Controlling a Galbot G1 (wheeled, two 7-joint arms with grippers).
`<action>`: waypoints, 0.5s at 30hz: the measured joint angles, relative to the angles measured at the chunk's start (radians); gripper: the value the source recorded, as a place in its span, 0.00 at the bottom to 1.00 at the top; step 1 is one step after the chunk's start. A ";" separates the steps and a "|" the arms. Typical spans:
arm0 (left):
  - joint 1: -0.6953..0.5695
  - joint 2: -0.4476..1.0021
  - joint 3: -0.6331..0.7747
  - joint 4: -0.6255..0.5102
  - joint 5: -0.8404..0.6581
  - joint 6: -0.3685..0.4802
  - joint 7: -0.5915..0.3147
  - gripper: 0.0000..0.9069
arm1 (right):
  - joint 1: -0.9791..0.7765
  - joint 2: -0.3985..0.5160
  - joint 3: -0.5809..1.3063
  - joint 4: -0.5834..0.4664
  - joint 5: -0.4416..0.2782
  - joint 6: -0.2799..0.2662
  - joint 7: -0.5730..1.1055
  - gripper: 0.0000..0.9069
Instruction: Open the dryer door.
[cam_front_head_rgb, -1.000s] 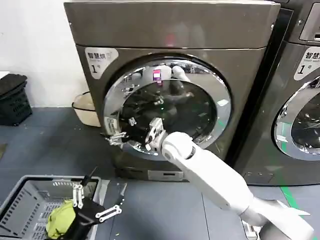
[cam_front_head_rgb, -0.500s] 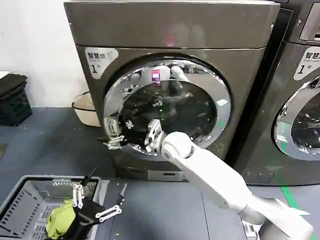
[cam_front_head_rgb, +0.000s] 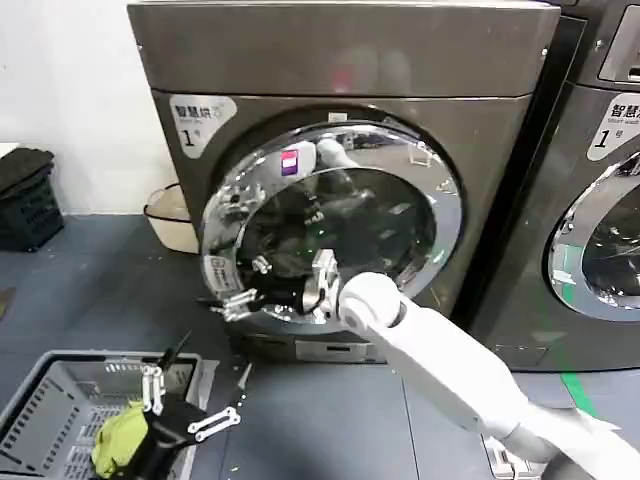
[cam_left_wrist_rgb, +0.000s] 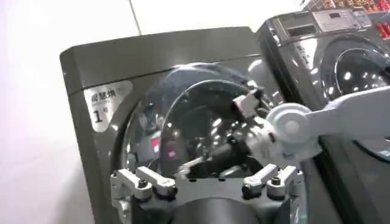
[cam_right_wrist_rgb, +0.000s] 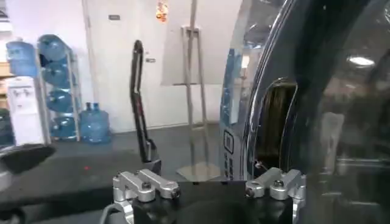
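Dryer door (cam_front_head_rgb: 325, 220) sits centre frame in your head view, its left edge swung ajar; your right gripper (cam_front_head_rgb: 240, 298) hooks that lower-left rim, fingers spread. Left gripper (cam_front_head_rgb: 185, 410) idles open, bottom left, over the basket (cam_front_head_rgb: 40, 400). Wrist views: door's chrome ring (cam_right_wrist_rgb: 244, 109) right beside you.

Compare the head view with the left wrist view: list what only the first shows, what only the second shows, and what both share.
Head view alone: the grey basket on the floor with a yellow-green cloth, the left tool hanging open just beside it, and a cream tub by the wall.

Left wrist view alone: the control panel on top of the second machine.

Both: the dryer door swung slightly ajar, the right tool at its left edge, the white right arm, and the "1" label.
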 joint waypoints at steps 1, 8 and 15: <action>-0.002 0.002 -0.004 0.003 -0.003 0.001 0.000 1.00 | -0.003 -0.011 -0.002 0.012 0.001 -0.003 -0.008 1.00; -0.029 0.019 -0.040 0.022 -0.033 0.027 0.000 1.00 | -0.022 -0.087 -0.006 0.095 0.018 -0.008 -0.047 1.00; -0.069 0.049 -0.115 0.049 -0.113 0.065 0.006 1.00 | -0.031 -0.150 -0.005 0.174 0.030 -0.009 -0.064 1.00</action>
